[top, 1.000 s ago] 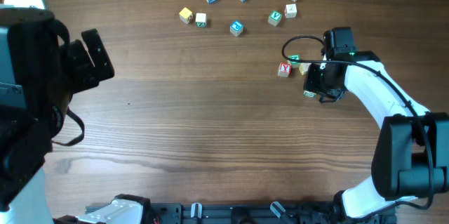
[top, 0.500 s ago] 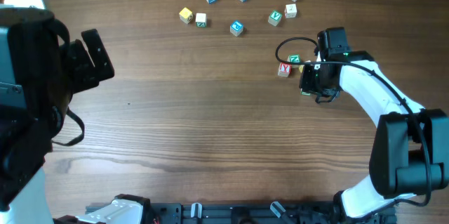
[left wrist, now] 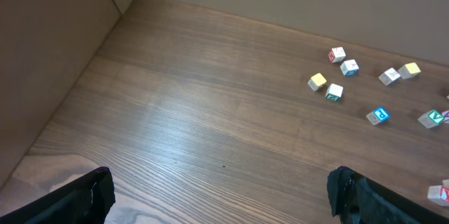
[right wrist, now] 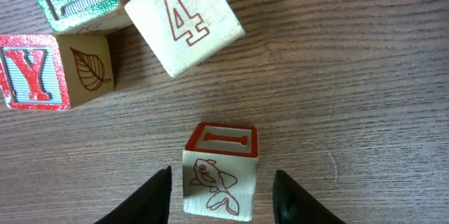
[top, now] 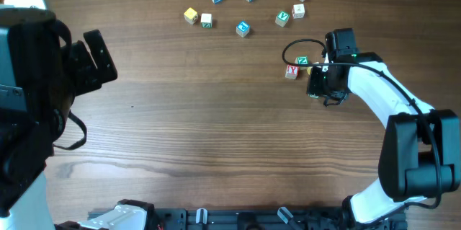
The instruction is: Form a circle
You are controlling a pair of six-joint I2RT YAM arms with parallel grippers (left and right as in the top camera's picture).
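The circle (top: 295,66): three touching cubes. At its 5 o'clock the unclenched right gripper (right wrist: 222,182) straddles the I cube (right wrist: 221,143); the left gripper (left wrist: 221,199) gapes. Loose cubes (top: 243,28) lie at 11 o'clock.

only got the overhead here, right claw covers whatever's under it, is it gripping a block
Observer: No. In the right wrist view, the right claw stands open around a red-I block, with a gap on each side.
Operator: whats closest to that block
Observer: A block marked 4, turned at an angle and lying apart from it.
Operator: anything on the y block's side
Observer: The Y block has a leaf drawn on its side face.
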